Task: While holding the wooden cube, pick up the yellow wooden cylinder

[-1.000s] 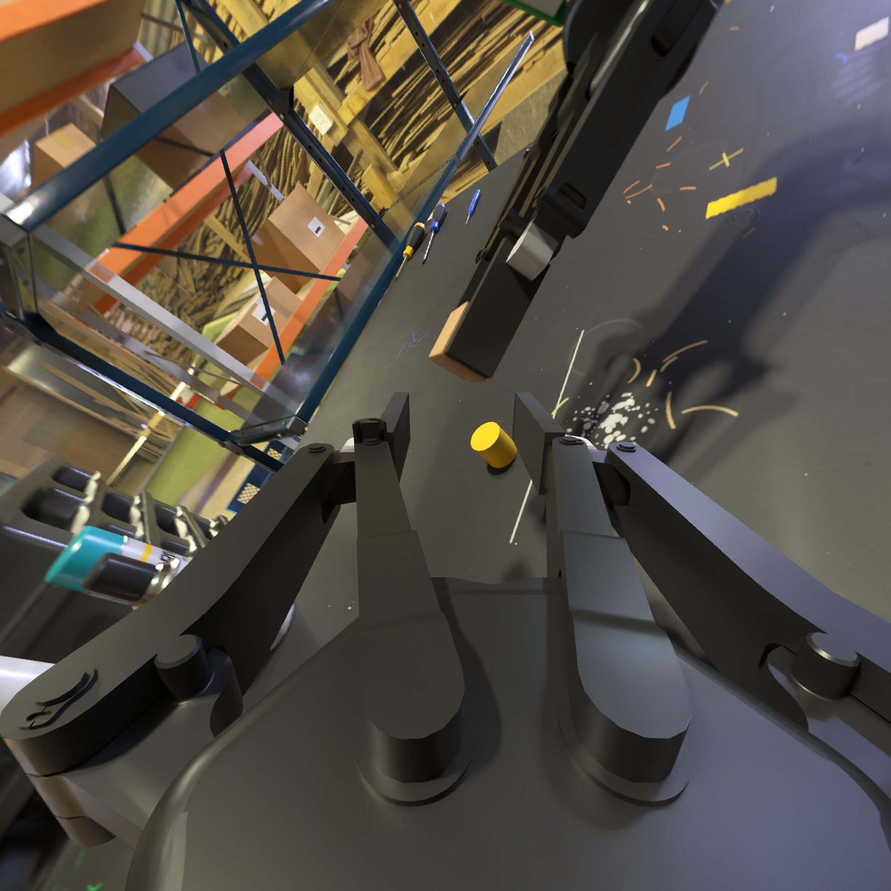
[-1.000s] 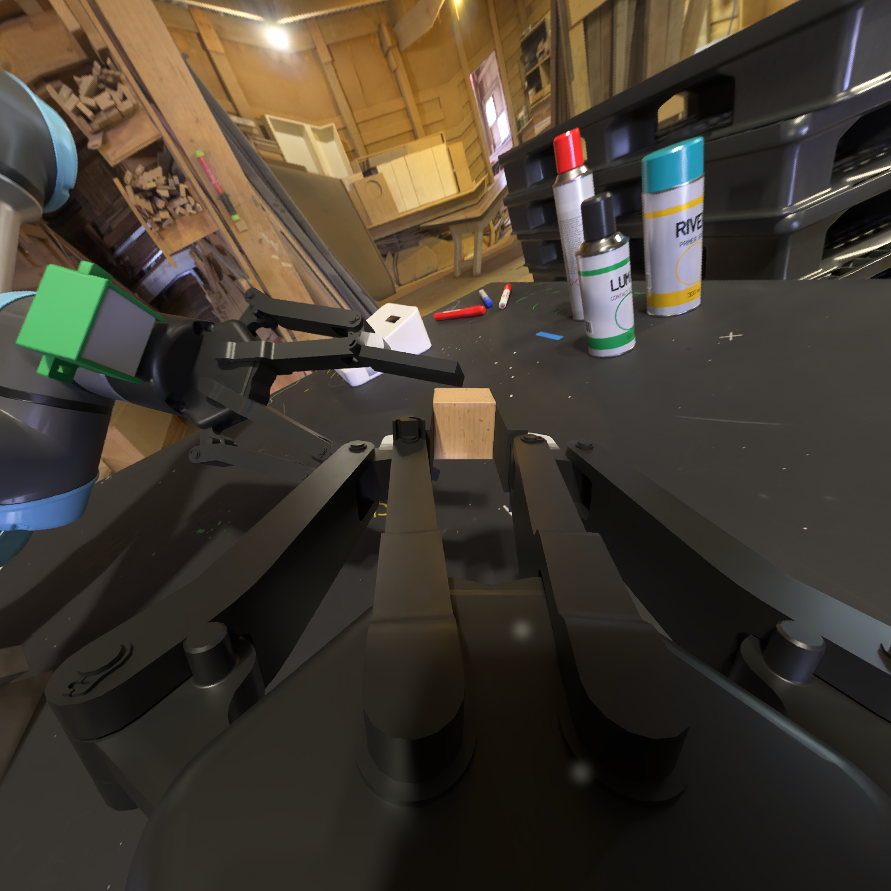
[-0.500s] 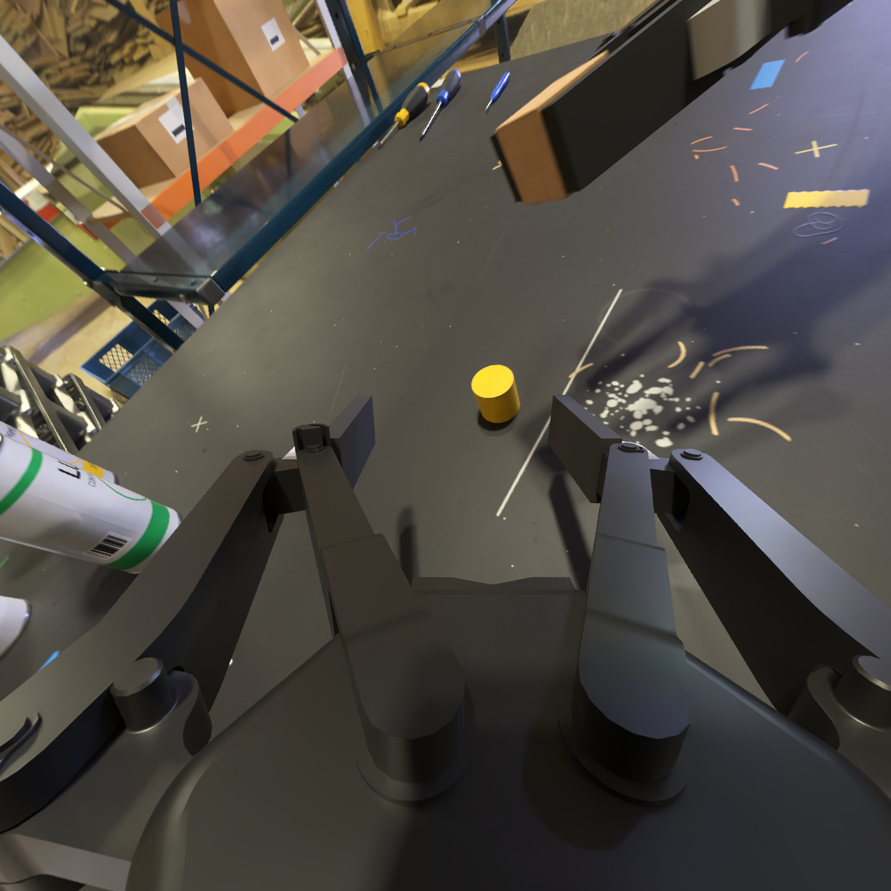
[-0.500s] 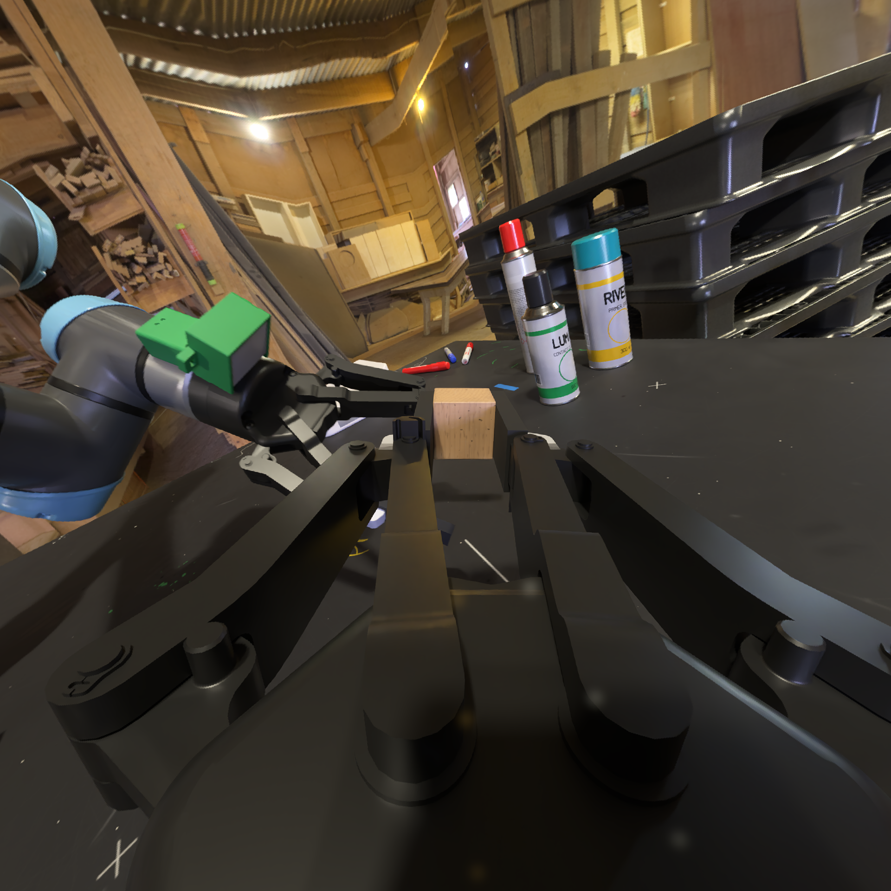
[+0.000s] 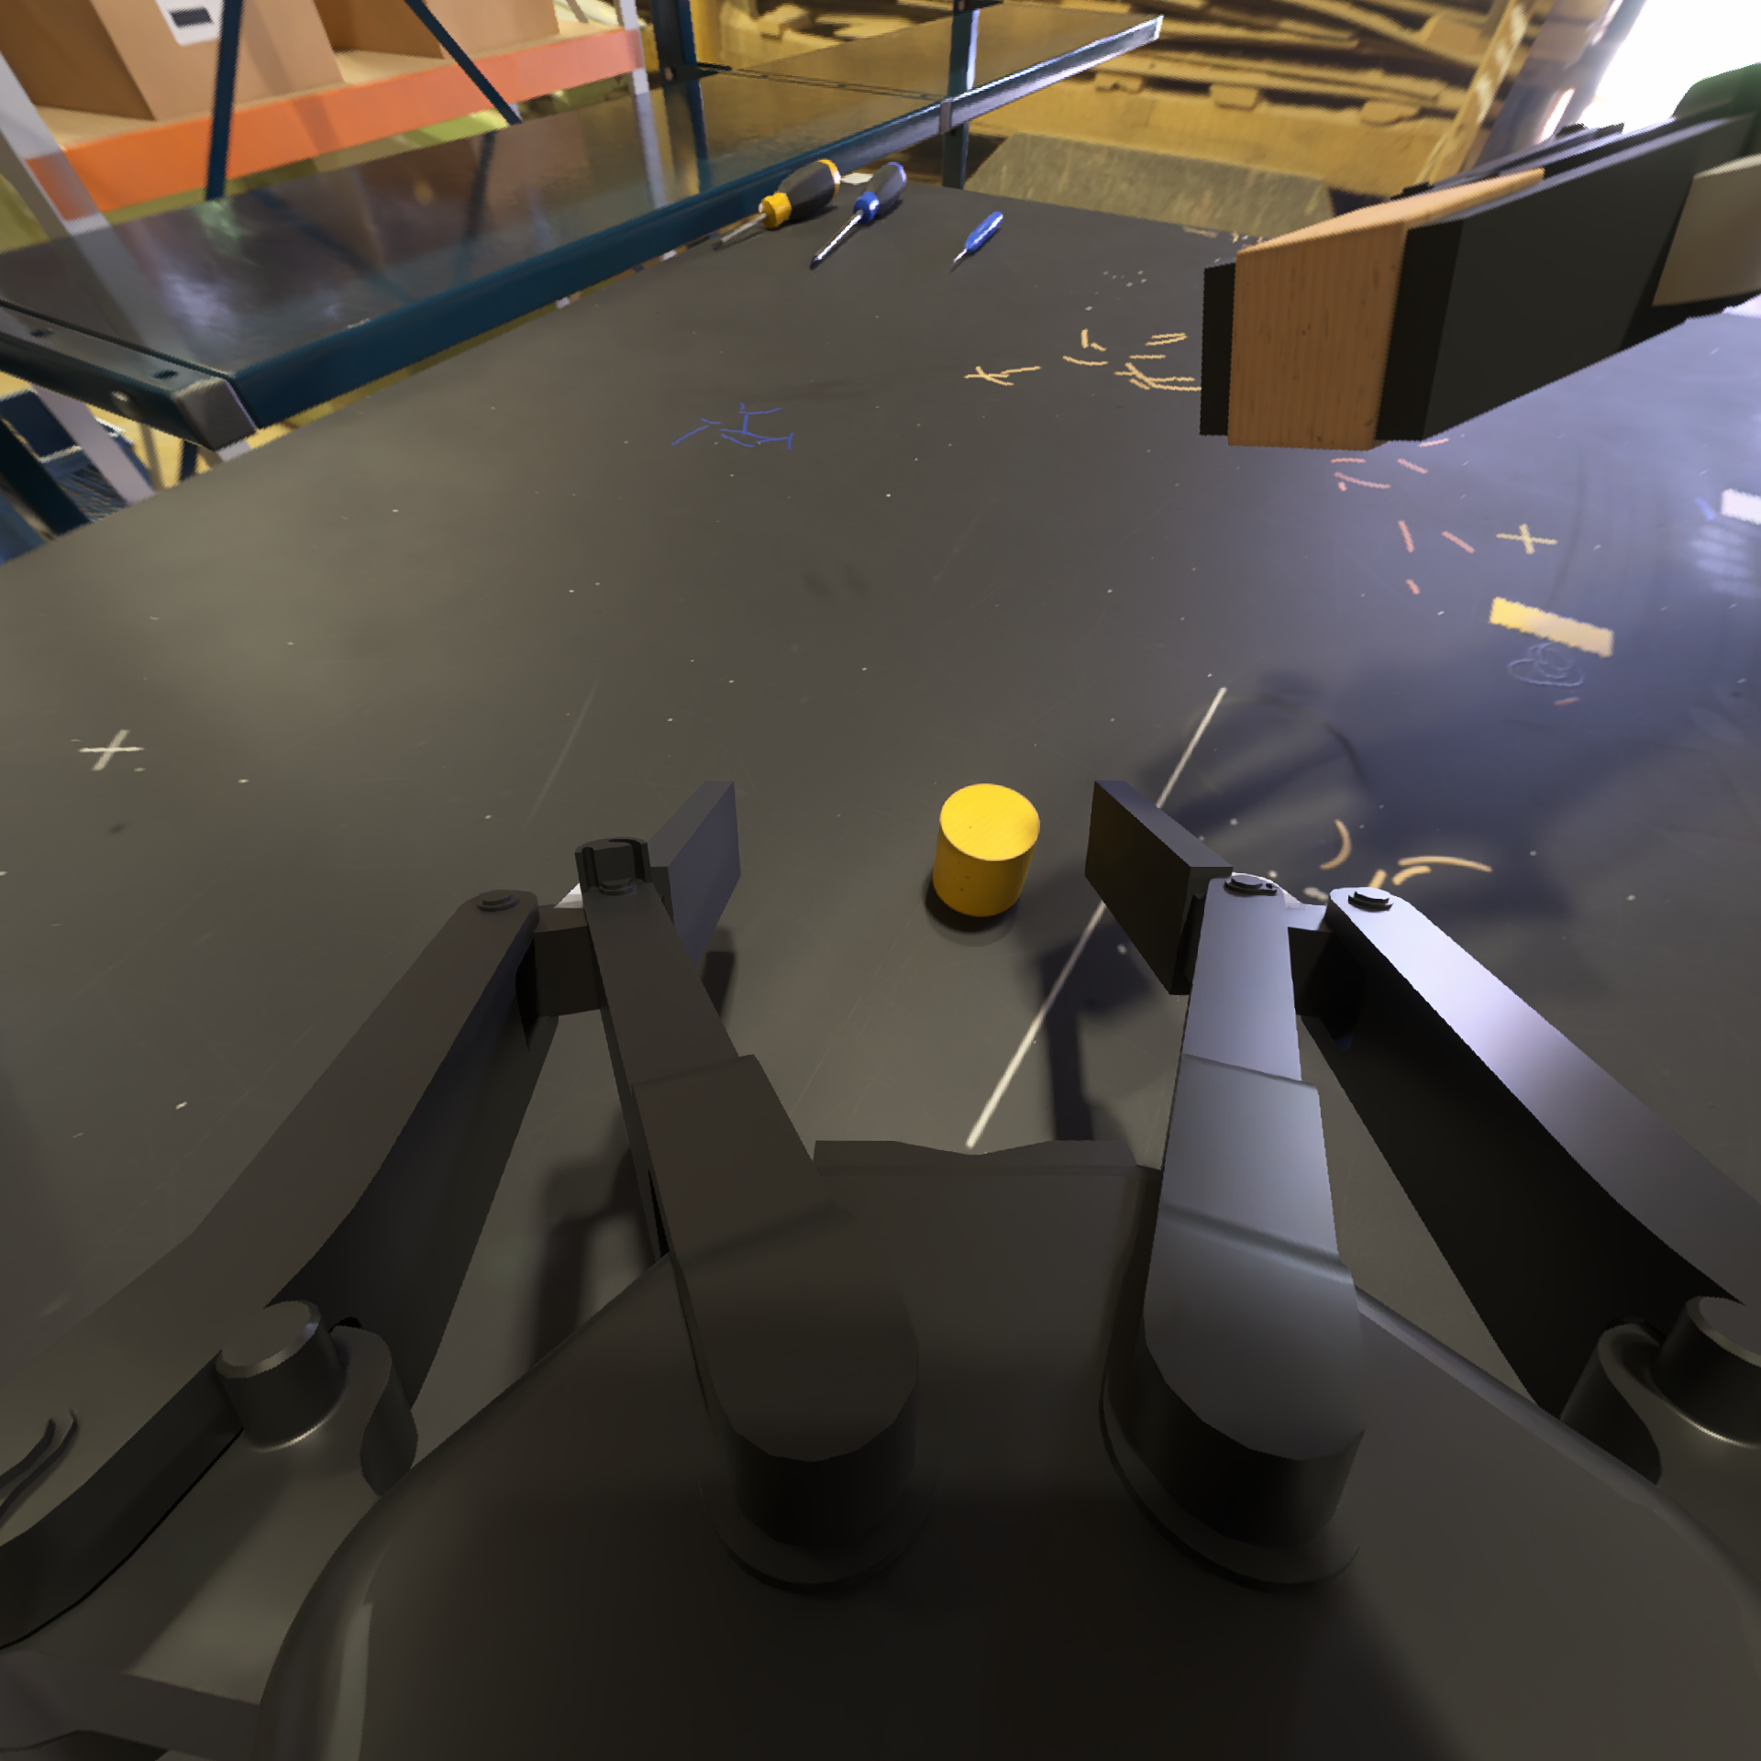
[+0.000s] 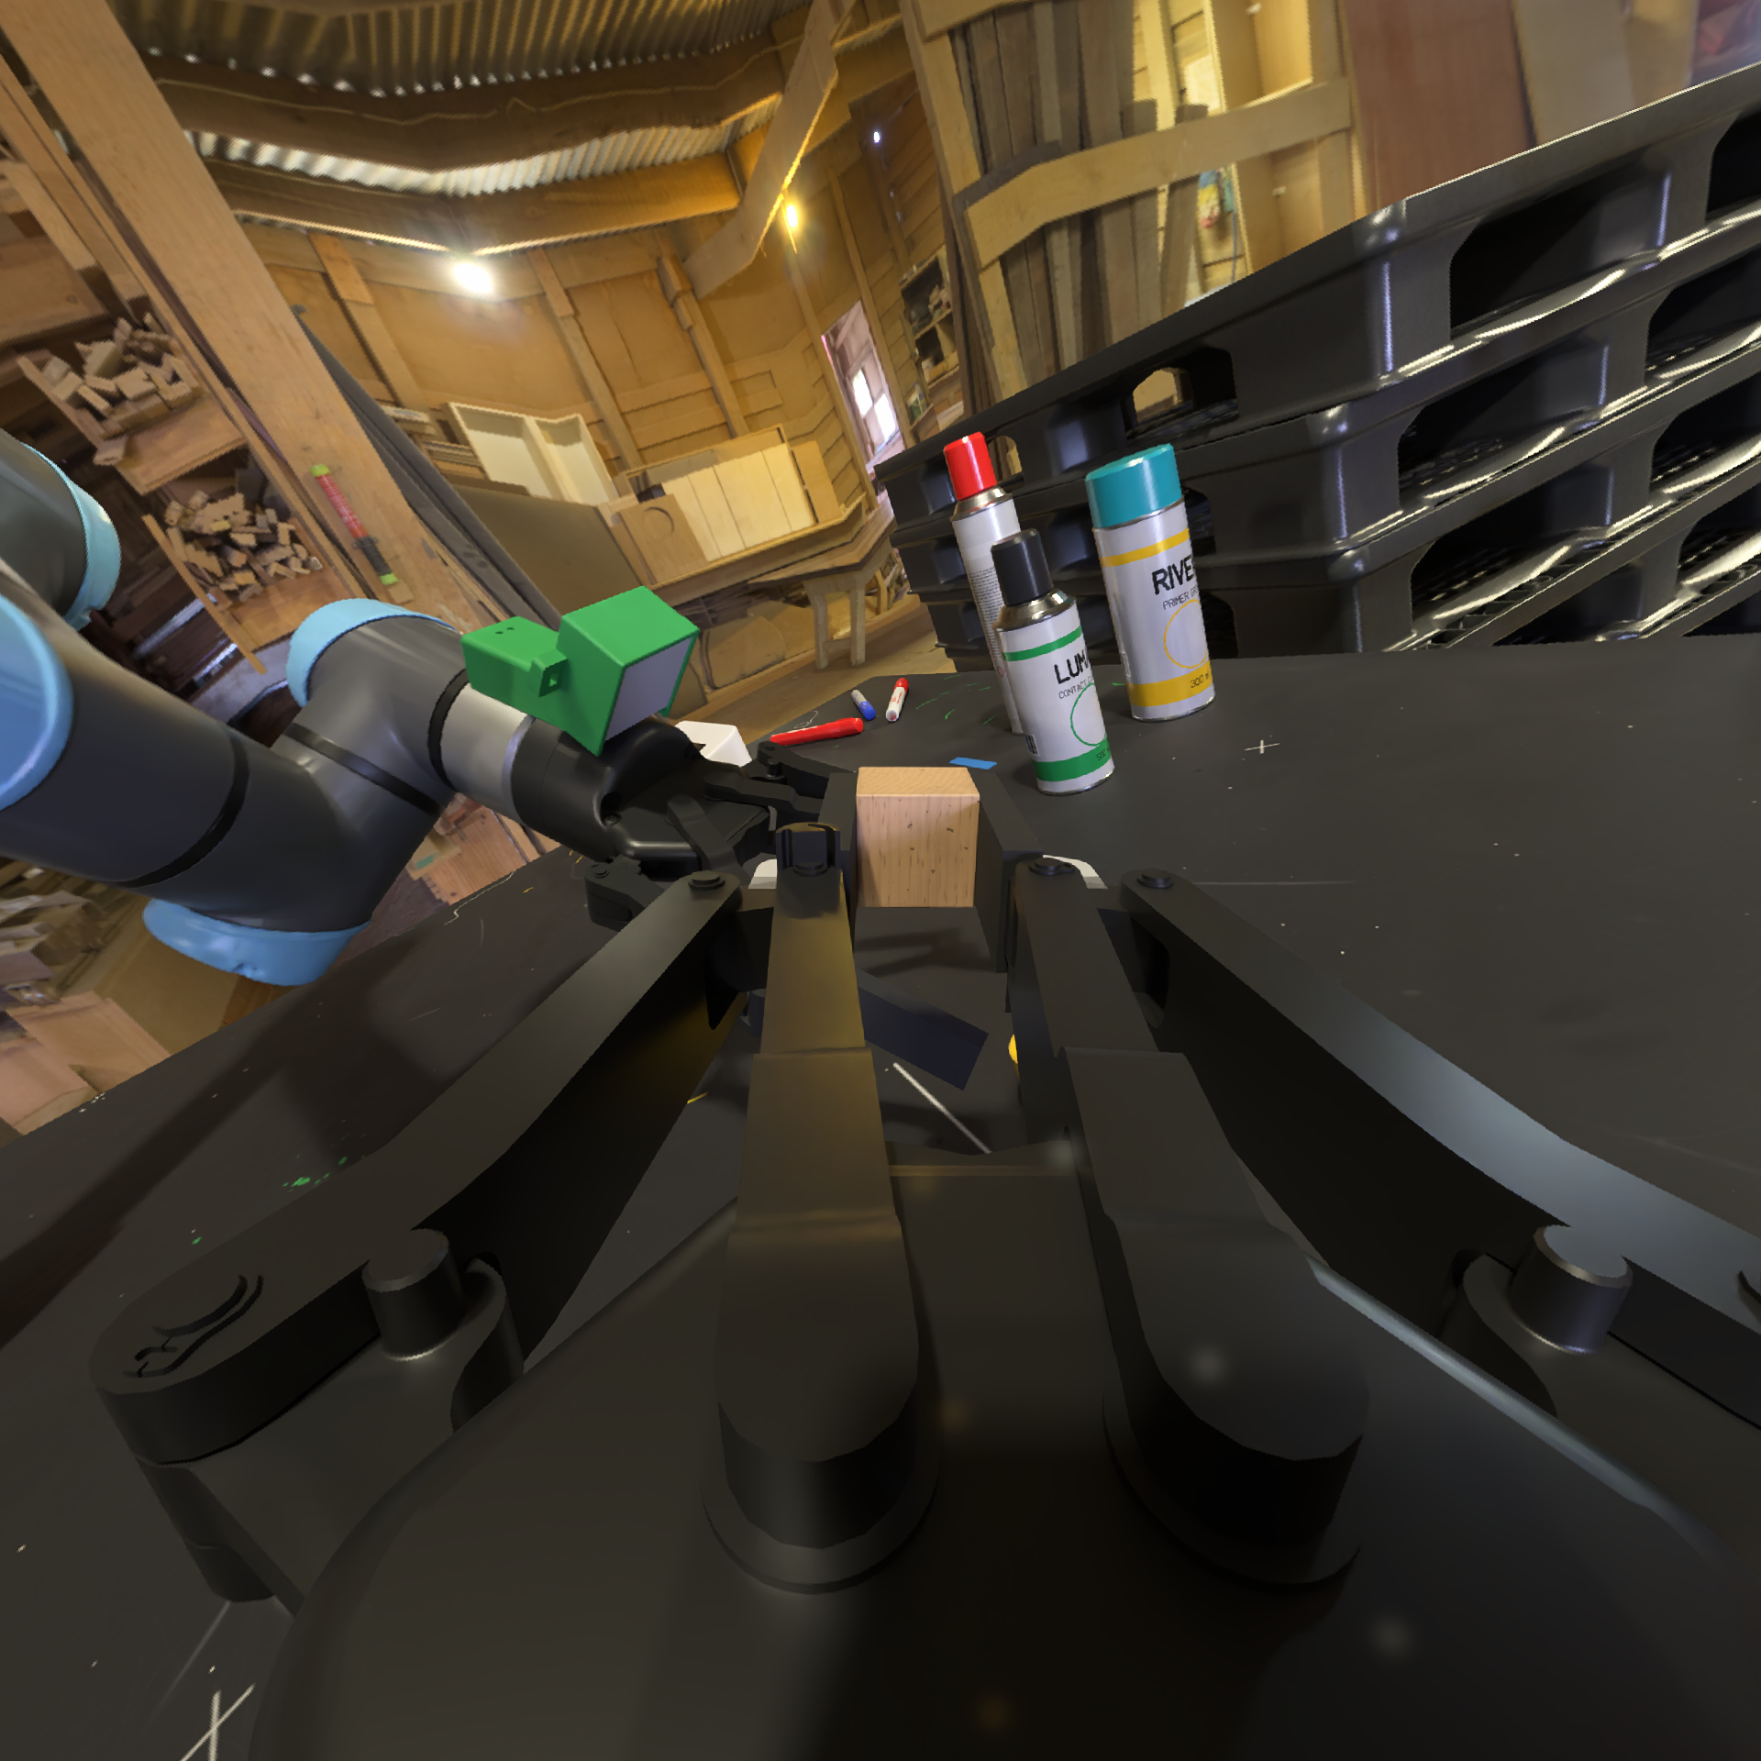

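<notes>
1. While the right gripper (image 6: 920,862) clamps the wooden cube (image 6: 917,837) between its two pads at the centre of the right wrist view, we see the cube held clear above the dark worktop (image 6: 1429,858).
2. In the left wrist view that same cube (image 5: 1310,329) shows at the upper right of the frame, pinched in the right gripper (image 5: 1334,324), well above the worktop (image 5: 476,667).
3. Our left gripper (image 5: 915,862) is spread wide with nothing in it, and the yellow wooden cylinder (image 5: 986,848) stands upright on the worktop between the two pads, nearer the right-hand one, touching neither.
4. A thin white line (image 5: 1096,924) runs across the worktop just right of the cylinder.
5. At the top of that frame, three screwdrivers (image 5: 843,214) lie near the far edge.
6. In the right wrist view, three spray cans (image 6: 1096,619) stand in the upper right, before stacked black pallets (image 6: 1525,429).
7. Markers (image 6: 839,719) lie left of the cans, behind the left arm (image 6: 286,781).
</notes>
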Action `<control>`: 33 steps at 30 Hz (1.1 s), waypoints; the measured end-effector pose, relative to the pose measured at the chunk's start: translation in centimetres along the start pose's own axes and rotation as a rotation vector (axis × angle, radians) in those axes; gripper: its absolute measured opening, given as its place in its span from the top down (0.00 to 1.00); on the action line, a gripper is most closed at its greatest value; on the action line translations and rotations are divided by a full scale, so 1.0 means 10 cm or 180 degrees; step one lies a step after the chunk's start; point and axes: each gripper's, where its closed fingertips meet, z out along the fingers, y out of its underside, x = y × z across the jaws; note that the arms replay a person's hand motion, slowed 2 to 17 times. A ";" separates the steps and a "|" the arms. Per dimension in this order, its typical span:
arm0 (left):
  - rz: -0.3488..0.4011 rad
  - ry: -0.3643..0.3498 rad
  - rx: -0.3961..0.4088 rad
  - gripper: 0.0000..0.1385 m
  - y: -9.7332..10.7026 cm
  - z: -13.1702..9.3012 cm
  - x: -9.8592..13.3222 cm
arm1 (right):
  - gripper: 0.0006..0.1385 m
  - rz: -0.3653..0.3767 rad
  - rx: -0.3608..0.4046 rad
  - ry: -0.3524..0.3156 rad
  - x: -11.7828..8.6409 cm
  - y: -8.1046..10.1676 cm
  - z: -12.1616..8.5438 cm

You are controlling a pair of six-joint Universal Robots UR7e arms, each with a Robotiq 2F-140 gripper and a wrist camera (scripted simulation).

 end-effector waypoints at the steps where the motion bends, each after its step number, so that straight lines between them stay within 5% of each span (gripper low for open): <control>1: -0.0034 0.0055 0.0007 0.31 -0.01 0.02 0.01 | 0.79 -0.0007 -0.0002 0.0007 0.00 0.00 0.00; 7: 0.0040 0.0510 -0.0028 0.39 -0.03 0.10 0.18 | 0.79 -0.0038 0.0041 0.0011 0.01 -0.04 -0.03; 12: 0.0261 0.0736 -0.0111 0.51 0.00 0.12 0.21 | 0.79 -0.0009 0.0092 -0.0036 0.00 -0.08 -0.06; 21: 0.0373 0.1175 -0.0087 0.59 -0.08 0.12 0.20 | 0.79 0.0041 0.0158 -0.0145 -0.04 -0.12 -0.08; 33: 0.0611 0.1325 -0.0257 0.62 0.04 0.23 0.15 | 0.79 -0.0037 0.0146 -0.0164 -0.08 -0.13 -0.08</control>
